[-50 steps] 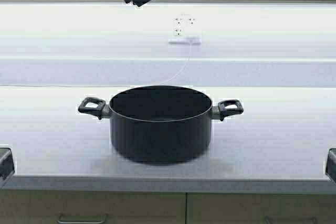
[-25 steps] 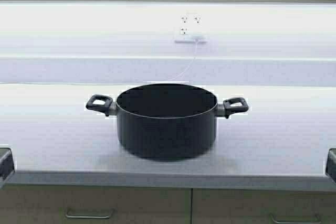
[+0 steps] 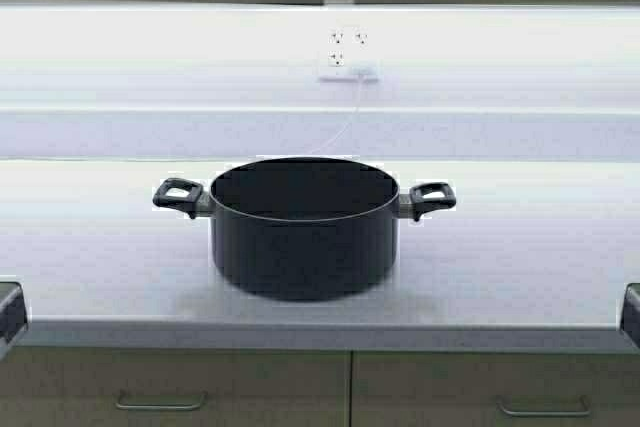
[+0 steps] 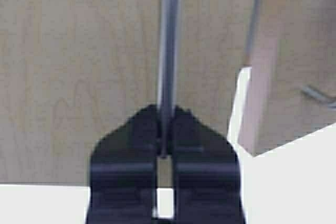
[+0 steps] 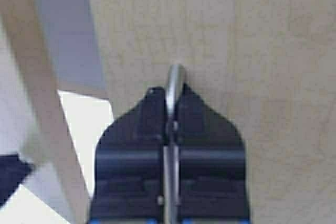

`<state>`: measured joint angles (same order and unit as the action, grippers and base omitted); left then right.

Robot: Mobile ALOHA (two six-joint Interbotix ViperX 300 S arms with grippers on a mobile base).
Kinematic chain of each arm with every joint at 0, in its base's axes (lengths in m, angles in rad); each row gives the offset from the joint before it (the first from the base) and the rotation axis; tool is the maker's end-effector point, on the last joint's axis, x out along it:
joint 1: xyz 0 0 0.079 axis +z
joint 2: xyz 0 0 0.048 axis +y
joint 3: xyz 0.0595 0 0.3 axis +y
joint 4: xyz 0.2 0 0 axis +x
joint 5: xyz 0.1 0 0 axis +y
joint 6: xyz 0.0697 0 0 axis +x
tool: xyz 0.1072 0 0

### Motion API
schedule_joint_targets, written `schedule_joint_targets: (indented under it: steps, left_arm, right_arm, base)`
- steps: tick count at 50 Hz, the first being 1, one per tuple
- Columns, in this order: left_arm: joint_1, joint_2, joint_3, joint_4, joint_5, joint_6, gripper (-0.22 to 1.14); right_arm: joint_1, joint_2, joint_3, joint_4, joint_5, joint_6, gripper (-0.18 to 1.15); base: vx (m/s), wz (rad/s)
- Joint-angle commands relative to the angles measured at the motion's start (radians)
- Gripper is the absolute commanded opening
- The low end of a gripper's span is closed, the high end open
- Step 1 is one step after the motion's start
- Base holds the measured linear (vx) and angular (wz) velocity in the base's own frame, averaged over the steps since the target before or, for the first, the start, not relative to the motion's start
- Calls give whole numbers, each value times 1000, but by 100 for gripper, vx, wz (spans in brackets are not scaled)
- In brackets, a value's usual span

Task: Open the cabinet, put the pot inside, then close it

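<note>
Black fingers of the left gripper point(image 4: 165, 145) are clamped on a slim metal handle point(image 4: 169, 45) that runs upright along its cabinet point(image 4: 79, 66) door. The right gripper point(image 5: 170, 124) pinches its own handle point(image 5: 175, 85) the same way. Both doors look cracked open, so the pull is probably outward, each swinging away from the centre. The pot point(image 3: 304, 227) sits below on the counter point(image 3: 520, 247), between the arms, untouched.

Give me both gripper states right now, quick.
Left gripper: shut on the left door's handle of the cabinet.
Right gripper: shut on the right door's handle.
</note>
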<state>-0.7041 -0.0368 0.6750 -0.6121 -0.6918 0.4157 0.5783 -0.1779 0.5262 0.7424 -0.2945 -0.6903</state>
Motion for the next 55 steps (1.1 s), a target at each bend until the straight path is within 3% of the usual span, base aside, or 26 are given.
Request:
schedule_joint_targets:
  steps: [1, 14, 29, 55]
  left_arm:
    - [15, -98, 54, -5, 15, -6, 4]
    - [49, -218, 172, -8, 28, 5, 4]
    - [163, -347, 242, 2, 187, 8, 4]
    - [353, -551, 261, 95, 443, 32, 4]
  right_arm:
    - [-18, -81, 52, -29, 29, -18, 6]
    - [-94, -147, 137, -78, 112, -9, 6]
    - [-178, -202, 183, -104, 210, 12, 6]
    - [-291, -304, 227, -167, 318, 44, 7]
  base:
    - [-6, -5]
    - [-8, -5]
    - [-9, -1]
    - [-7, 0]
